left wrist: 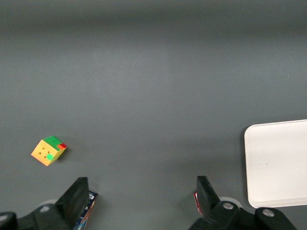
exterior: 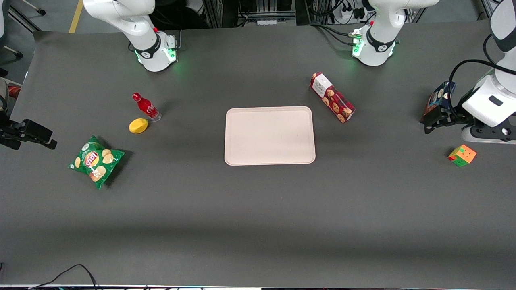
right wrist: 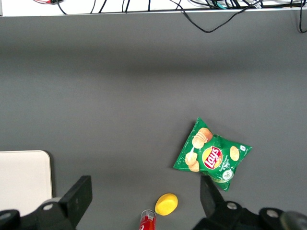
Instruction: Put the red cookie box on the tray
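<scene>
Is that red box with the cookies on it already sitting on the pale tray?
No: the red cookie box lies on the grey table beside the tray, and the gripper hangs open toward the working arm's end.

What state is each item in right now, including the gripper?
red cookie box: lying flat on the table, off the tray, untouched.
tray: flat on the table, nothing on it.
gripper: open, holding nothing, at the working arm's end of the table.
blue cookie box: propped up near the gripper.
red bottle: standing upright, cap on.
chip bag: lying flat, sealed.
</scene>
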Controlling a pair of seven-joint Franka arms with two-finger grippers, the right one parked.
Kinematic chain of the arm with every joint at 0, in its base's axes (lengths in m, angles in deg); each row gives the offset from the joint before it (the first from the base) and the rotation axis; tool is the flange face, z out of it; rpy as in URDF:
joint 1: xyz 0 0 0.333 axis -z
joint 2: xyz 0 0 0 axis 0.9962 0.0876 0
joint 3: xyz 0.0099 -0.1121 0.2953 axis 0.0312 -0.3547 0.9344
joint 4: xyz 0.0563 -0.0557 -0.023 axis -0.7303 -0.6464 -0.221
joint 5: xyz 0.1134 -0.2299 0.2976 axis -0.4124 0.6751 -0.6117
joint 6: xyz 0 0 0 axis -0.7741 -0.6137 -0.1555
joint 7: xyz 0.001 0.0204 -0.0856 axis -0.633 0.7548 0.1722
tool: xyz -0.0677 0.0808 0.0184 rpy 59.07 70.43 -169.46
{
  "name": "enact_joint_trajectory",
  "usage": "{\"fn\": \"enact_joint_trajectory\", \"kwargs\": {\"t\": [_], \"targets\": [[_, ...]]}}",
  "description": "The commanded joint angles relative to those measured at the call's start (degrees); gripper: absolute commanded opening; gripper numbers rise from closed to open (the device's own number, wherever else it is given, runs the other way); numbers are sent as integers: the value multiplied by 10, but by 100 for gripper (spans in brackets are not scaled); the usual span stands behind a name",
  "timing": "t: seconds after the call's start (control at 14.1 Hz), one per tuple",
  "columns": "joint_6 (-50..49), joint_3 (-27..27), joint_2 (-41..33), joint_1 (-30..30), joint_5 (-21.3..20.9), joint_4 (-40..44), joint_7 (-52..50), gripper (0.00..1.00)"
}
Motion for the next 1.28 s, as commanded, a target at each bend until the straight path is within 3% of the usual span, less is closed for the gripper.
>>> {"fn": "enact_joint_trajectory", "kwargs": {"t": [0.0, 0.78, 0.99, 1.21], "targets": [[-13, 0, 8, -1, -1, 17, 5, 100], [-54, -7, 11, 3, 3, 17, -18, 100], [-74, -43, 9, 1, 8, 2, -165, 100], [-69, -61, -6, 3, 48, -38, -283, 100]]}}
